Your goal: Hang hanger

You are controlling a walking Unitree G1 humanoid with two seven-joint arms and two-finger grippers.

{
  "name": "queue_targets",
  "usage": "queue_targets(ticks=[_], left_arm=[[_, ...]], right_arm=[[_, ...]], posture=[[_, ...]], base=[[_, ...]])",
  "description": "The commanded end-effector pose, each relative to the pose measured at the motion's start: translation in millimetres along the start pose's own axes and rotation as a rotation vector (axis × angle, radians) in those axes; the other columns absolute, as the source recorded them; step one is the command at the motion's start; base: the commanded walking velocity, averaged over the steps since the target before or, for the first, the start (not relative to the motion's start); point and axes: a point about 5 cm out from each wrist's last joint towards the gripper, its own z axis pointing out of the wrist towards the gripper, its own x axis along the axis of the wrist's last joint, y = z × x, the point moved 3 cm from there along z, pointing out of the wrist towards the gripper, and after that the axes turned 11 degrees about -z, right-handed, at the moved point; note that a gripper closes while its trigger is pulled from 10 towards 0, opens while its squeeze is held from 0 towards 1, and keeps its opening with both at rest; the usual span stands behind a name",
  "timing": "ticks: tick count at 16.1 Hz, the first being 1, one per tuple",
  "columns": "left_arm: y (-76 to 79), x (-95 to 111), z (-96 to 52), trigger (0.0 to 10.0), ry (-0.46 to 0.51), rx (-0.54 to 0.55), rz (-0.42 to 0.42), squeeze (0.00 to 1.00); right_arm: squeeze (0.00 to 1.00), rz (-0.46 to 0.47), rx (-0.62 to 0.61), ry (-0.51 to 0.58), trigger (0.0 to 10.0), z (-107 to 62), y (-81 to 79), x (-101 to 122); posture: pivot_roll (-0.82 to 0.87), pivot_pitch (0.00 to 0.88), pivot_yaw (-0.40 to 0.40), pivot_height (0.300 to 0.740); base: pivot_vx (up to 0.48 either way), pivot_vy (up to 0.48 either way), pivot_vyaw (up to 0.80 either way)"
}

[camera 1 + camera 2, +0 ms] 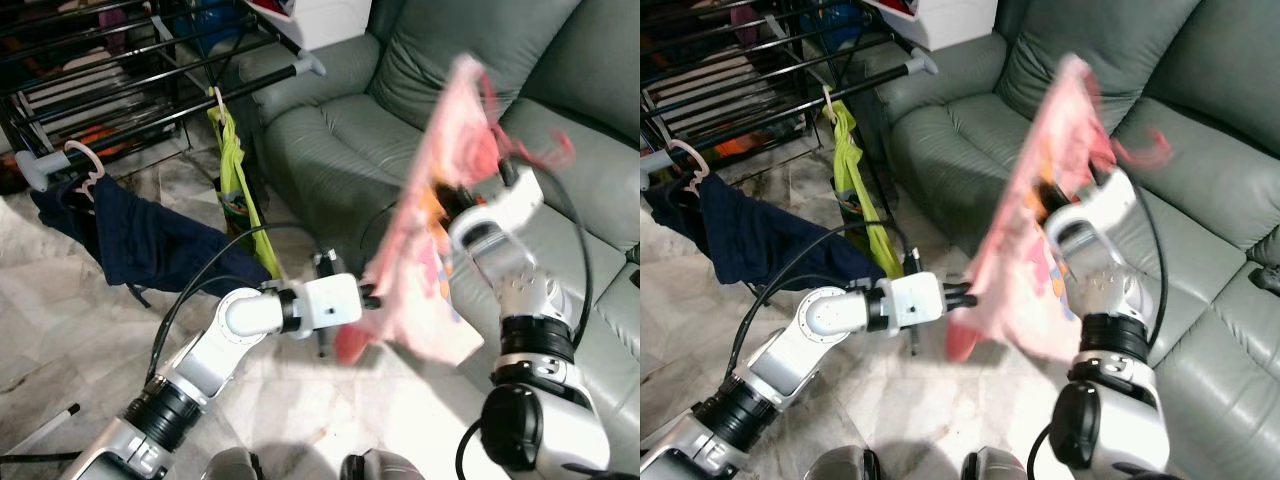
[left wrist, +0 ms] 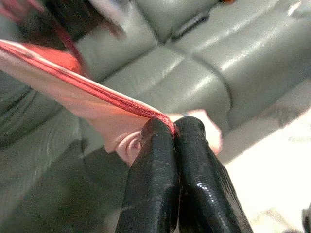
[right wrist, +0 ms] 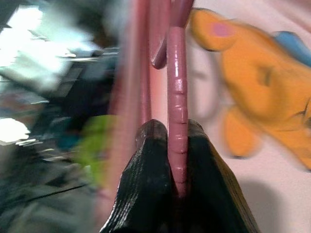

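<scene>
A grey sofa [image 1: 400, 120] is seen behind the arms, with a black drying rack [image 1: 150, 70] to the robot's left, from which a dark blue garment [image 1: 140, 235] and a green garment [image 1: 232, 170] are hung. A pink garment [image 1: 440, 220] on a pink hanger [image 3: 176, 111] is held up in front of the sofa. The hanger is pinched by the right gripper [image 3: 170, 133], fingers pressed together on it. The garment's red-trimmed edge is clamped by the left gripper [image 2: 172, 127].
</scene>
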Motion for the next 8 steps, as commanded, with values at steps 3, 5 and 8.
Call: queue_targets(ticks=[3, 5, 8], left_arm=[[-4.6, -16.8, -5.4, 10.0, -0.073, 0.021, 0.037, 0.0], [-4.7, -24.5, -5.8, 10.0, -0.088, 0.044, 0.058, 0.0], [-28.1, -25.7, -10.4, 10.0, -0.098, 0.186, 0.11, 0.0]], right_arm=[[0.0, 0.081, 0.197, 0.173, 10.0, -3.1, -34.4, 48.9], [0.0, 0.02, 0.297, 0.118, 10.0, -8.6, -47.3, 45.0], [0.0, -0.383, 0.203, -0.081, 10.0, -17.3, -23.0, 11.5]], posture=[[-0.06, 0.053, -0.033, 0.74], [-0.06, 0.054, -0.034, 0.74], [-0.06, 0.055, -0.038, 0.74]], base=[[0.0, 0.0, 0.0], [0.0, 0.0, 0.0], [0.0, 0.0, 0.0]])
